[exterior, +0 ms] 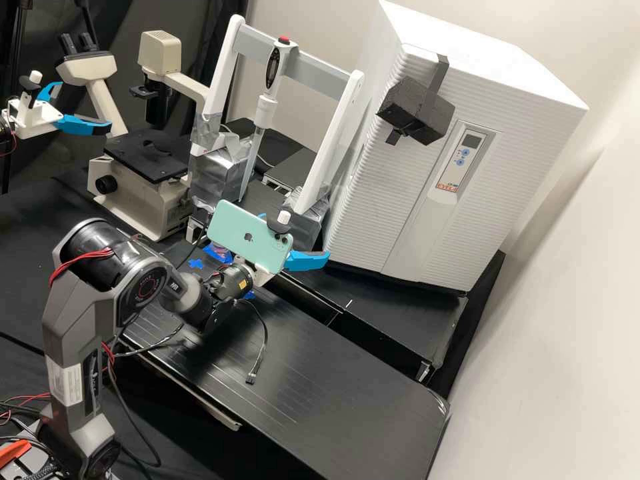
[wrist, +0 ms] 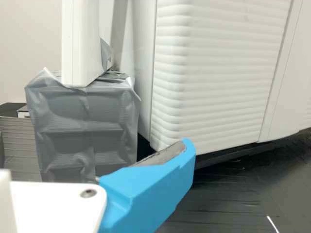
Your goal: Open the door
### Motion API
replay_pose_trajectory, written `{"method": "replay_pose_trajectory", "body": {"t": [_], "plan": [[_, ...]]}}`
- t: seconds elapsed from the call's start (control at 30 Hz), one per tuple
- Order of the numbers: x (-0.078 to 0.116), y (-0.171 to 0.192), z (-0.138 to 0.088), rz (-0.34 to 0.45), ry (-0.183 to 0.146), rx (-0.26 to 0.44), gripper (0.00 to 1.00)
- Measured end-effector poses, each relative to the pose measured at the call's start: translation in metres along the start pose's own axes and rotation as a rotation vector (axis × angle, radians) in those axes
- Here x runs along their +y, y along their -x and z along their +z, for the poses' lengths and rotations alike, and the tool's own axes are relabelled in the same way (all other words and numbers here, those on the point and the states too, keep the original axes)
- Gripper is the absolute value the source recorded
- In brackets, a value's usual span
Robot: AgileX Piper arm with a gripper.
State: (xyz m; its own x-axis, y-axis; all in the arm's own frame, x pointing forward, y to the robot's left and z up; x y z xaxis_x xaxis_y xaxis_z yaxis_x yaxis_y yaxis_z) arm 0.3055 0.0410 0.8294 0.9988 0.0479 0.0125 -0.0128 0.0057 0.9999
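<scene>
1. The door (exterior: 400, 193) looked shut. It was the bumpy front of the big white box (exterior: 493, 67), at the back of the bench (exterior: 293, 387).
2. I think the job was at its first step: getting to the door. No pulling seemed to be going on.
3. Next, I think the gripper (exterior: 303, 235) needed to find an edge of the door it could hook, then pull it out gently. It had to mind the white frame (exterior: 333, 143), which stood near the box on a silver-taped block (wrist: 87, 131) and might get bumped.
4. The arm (exterior: 140, 280) stood tall at its bottom part, bent at the elbow, and sloped down toward the box. The gripper was low, near the box's bottom corner. I could not tell if it touched there.
5. The blue fingers (wrist: 150, 194) were let go and spread apart, with nothing between them.
6. A green phone (exterior: 248, 233) sat on top of the gripper, tilted. A dark block (exterior: 417, 110) hung on the box's front, up high.
</scene>
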Motion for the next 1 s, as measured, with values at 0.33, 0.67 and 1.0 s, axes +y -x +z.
{"method": "replay_pose_trajectory", "body": {"t": [0.33,0.67,1.0], "plan": [[0.001,0.001,0.001,0.003,0.002,0.0,1.0],[0.051,0.031,0.0,0.183,-0.012,-0.001,1.0],[0.102,0.03,-0.044,0.384,-0.063,0.048,1.0]]}}
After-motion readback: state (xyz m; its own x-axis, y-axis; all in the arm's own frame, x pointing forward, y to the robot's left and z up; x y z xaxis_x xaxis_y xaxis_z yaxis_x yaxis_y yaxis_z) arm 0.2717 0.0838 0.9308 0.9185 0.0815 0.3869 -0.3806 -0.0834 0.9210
